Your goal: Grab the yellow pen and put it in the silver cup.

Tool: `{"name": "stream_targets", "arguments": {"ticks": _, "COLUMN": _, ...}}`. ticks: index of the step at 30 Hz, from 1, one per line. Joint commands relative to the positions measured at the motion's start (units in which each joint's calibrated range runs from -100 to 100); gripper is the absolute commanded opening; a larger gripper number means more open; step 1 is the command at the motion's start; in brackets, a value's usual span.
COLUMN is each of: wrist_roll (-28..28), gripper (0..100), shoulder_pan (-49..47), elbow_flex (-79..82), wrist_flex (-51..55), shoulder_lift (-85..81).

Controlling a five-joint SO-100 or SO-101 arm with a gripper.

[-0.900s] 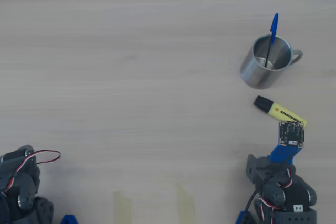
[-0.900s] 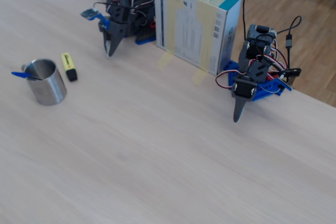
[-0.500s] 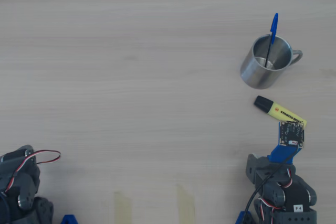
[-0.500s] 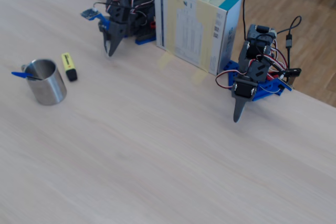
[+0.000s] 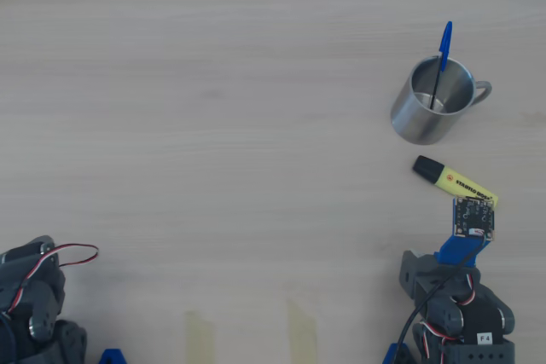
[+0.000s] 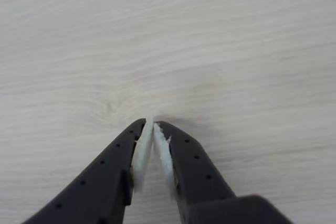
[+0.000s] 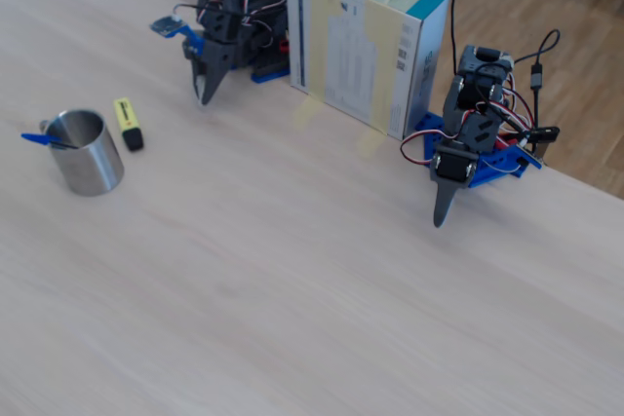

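Nothing is done yet: your pincer (image 6: 153, 128) is pressed closed and empty, tips down at the pale woodgrain bench (image 5: 213, 125). The chunky yellow pen (image 5: 455, 181), black-capped, lies just ahead of it; the shiny steel cup (image 5: 433, 108) stands beyond, already holding a thin blue pen (image 5: 443, 53).

A pale wood-grain table (image 5: 213, 125) carries the silver cup (image 5: 426, 112), standing upright with a blue ballpoint pen (image 5: 442, 57) in it. Just beside the cup, apart from it, the yellow pen (image 5: 454, 180) lies flat. A cardboard box (image 7: 366, 41) stands at the far edge in the fixed view.
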Motion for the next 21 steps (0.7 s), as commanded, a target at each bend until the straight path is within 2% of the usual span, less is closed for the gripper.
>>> {"name": "stream_targets", "arguments": {"ticks": 1, "wrist_roll": 0.09, "gripper": 3, "shoulder_pan": -0.24, "elbow_flex": 0.54, "wrist_flex": 0.74, "shoulder_lift": 0.49}}
{"name": "stream_targets", "arguments": {"ticks": 9, "wrist_roll": 4.93, "gripper": 3, "shoulder_pan": 0.45, "elbow_flex": 0.27, "wrist_flex": 0.57, "shoulder_lift": 0.41}}
{"name": "stream_targets", "arguments": {"ticks": 15, "wrist_roll": 10.39, "gripper": 18, "shoulder_pan": 2.11, "elbow_flex": -4.45, "wrist_flex": 1.26, "shoulder_lift": 0.49}}
{"name": "stream_targets", "arguments": {"ticks": 21, "wrist_roll": 10.80, "gripper": 27, "shoulder_pan": 2.20, "elbow_flex": -7.53, "wrist_flex": 1.34, "shoulder_lift": 3.48}}
